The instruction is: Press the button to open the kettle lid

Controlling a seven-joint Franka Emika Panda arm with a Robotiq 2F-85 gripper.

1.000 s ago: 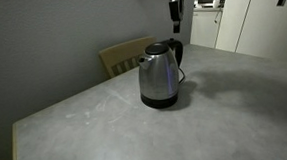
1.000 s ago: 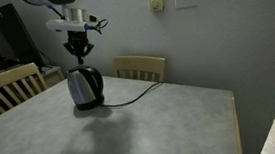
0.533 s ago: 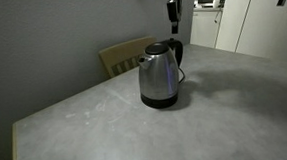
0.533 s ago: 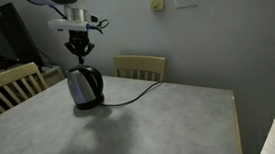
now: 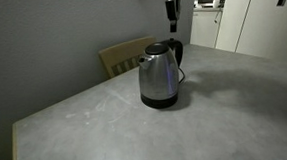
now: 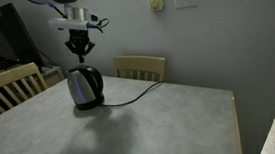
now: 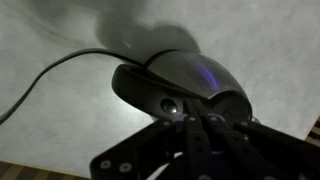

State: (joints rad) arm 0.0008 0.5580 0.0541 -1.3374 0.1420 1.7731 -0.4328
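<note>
The kettle [image 5: 159, 79] stands upright on its black base on the grey table [image 5: 107, 132], near the edge where a wooden chair [image 5: 125, 57] stands. The kettle lid [image 5: 158, 49] sits flat on the neck. The black handle [image 5: 177, 54] is on the side opposite the spout. A power cord [image 6: 129, 100] runs from the base across the table top.

The gripper [image 6: 78, 56] hangs above the kettle, pointing straight down. Both exterior views show clear air between its tips and the kettle top, so you have no contact. Its fingers are drawn together and hold nothing.

In the wrist view, the fingertips converge just below the top end of the handle, where a small pale round spot [image 7: 170, 104] shows. The steel body lies just beyond the handle. Whether that spot is the button cannot be told.
</note>
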